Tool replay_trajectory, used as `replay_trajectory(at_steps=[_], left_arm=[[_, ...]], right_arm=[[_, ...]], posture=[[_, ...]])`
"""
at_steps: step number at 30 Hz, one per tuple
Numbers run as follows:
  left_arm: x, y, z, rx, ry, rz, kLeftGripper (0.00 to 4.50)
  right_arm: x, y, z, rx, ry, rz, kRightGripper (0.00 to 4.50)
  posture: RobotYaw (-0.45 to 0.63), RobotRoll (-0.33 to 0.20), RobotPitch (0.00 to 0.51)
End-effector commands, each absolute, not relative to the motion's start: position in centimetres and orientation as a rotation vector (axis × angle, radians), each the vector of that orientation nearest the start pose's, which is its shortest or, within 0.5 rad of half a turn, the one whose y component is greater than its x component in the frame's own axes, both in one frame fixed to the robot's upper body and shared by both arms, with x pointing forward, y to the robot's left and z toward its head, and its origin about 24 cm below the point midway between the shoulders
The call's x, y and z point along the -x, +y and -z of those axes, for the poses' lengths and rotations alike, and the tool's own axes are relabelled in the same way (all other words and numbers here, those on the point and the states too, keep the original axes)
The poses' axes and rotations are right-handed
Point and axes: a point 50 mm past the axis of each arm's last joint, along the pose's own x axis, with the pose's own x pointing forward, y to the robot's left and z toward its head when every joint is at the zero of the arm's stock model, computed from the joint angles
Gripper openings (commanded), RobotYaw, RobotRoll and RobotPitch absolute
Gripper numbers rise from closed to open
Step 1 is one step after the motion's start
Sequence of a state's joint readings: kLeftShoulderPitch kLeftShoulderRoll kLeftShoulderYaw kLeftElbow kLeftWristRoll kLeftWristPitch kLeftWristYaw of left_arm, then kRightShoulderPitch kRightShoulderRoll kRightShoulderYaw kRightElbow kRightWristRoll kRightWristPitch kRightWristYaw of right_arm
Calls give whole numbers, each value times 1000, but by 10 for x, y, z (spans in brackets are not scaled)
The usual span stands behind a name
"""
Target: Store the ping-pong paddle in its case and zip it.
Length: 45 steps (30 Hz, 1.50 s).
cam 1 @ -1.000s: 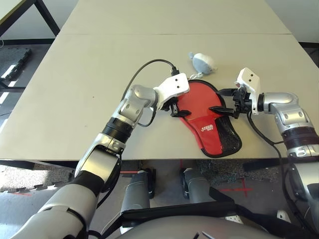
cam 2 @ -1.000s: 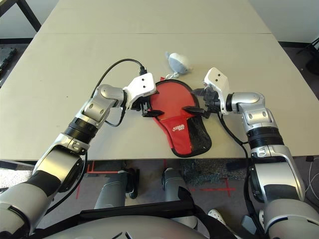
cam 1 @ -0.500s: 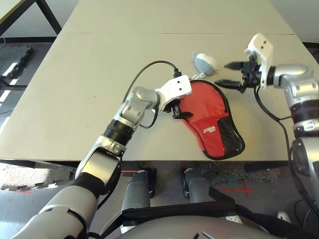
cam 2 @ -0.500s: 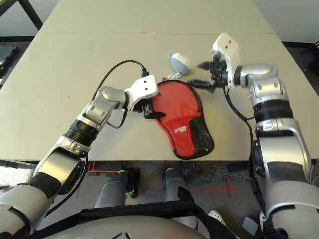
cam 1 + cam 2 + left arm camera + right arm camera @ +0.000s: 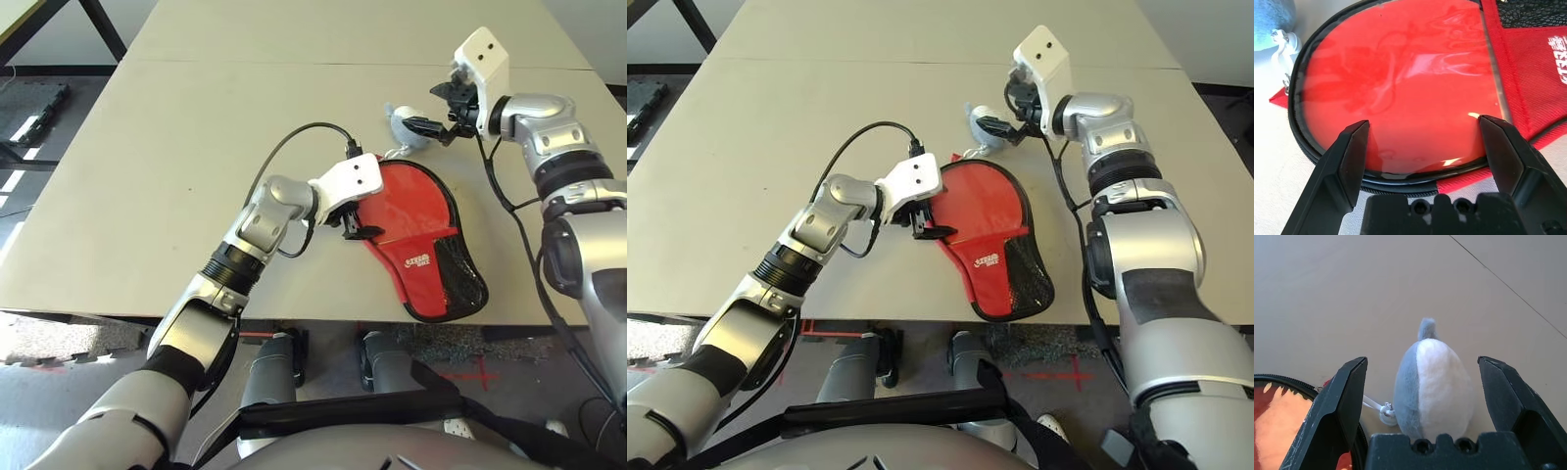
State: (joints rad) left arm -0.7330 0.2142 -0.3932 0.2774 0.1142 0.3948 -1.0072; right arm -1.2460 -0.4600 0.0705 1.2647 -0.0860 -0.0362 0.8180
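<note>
Left gripper (image 5: 1422,147) wide, empty, at case (image 5: 421,240) edge near table (image 5: 147,176) front; paddle (image 5: 1400,93) inside, zipping pending.

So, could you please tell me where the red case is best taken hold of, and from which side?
Probably its black-trimmed rim on the round end, coming in low from the robot's left. The case lies flat and thin on the table, so only an edge offers a pinch, and the open left claw sits beside that rim.
</note>
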Motion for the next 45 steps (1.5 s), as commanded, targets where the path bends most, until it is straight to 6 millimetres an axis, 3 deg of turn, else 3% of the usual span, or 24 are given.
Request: replay_trajectory(at_steps=[1,15,19,29,45], left_arm=[[-312,48,-85,-574,424,1313,4488],[-304,43,-87,-553,419,1318,4498],[-304,43,-88,-551,415,1317,4500],[-303,40,-90,-548,408,1318,4500],[-301,35,-84,-547,435,1336,4500]], right_arm=[[-416,-190,-192,492,224,-602,4500],[-419,-184,-176,518,298,-485,4478],[-419,-186,-172,511,309,-453,3537],[-419,-193,-173,496,305,-414,10],[-412,-235,-196,537,282,-385,10]], posture=[[-88,0,200],[-75,0,212],[-75,0,212],[-72,0,216],[-86,0,220]])
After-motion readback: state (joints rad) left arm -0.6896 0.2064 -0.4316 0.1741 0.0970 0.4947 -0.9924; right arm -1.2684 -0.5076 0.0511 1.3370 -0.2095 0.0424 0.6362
